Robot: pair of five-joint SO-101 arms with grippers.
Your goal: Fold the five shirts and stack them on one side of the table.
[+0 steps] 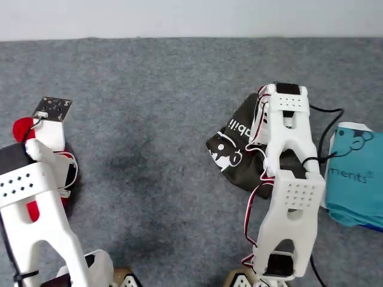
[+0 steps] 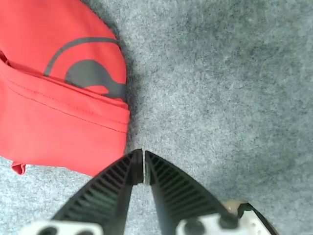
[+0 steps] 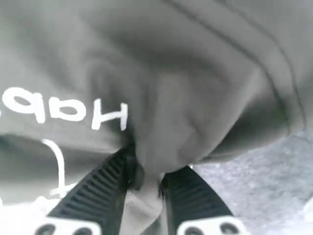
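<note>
A dark olive shirt (image 1: 236, 149) with white print lies bunched on the grey table, partly under the right arm. In the right wrist view my right gripper (image 3: 146, 178) is shut on a fold of this dark shirt (image 3: 161, 88). A red shirt (image 2: 58, 83) with a grey print lies folded at the table's left edge, and in the high view the red shirt (image 1: 23, 128) peeks out beside the left arm. My left gripper (image 2: 144, 164) hangs shut and empty above the carpet, beside the red shirt's corner. A folded teal shirt (image 1: 358, 176) sits at the right edge.
The grey carpeted table (image 1: 149, 89) stretches bare across its middle and far side. Cables run along the right arm (image 1: 290, 179). The left arm's white body (image 1: 36, 203) covers the near left corner.
</note>
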